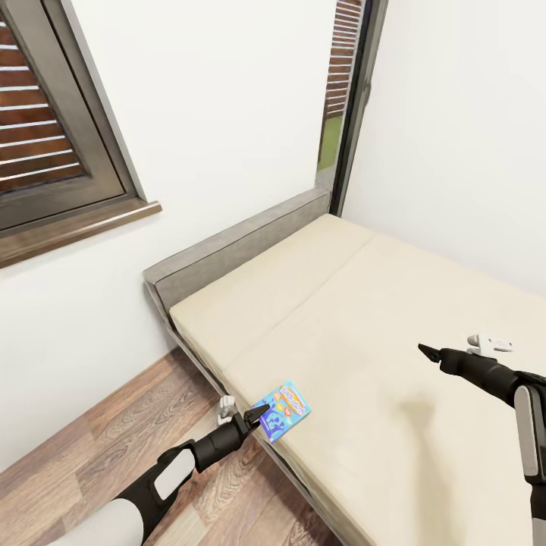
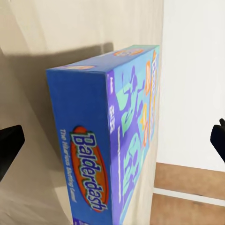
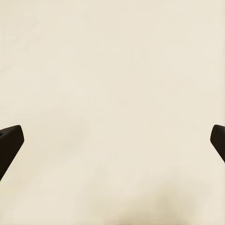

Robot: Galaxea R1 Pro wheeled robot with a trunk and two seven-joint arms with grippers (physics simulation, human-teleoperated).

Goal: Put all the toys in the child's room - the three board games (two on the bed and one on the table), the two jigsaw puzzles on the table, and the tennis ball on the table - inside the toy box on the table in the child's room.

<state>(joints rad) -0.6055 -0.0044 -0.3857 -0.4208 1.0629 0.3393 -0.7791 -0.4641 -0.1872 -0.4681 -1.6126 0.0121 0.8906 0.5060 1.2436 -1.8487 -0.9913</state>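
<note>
Lighting: bright, even, diffuse; walls read near-white with no glare. Soft blurred shadow on the bed (image 1: pixel 364 318) mattress under the right arm, another faint one just beside the blue board game (image 1: pixel 285 410). Left wrist view: the box casts a broad grey shadow on the mattress behind it; box lettering slightly soft, close range. Right wrist view: flat beige, low contrast, faint darker patch, almost no texture. Head view sharp overall; window frame (image 1: pixel 72 144) and wall lines lean strongly toward the edges

Spread tool (image 3: pixel 112 143) over beige bed (image 3: pixel 112 70)
</note>
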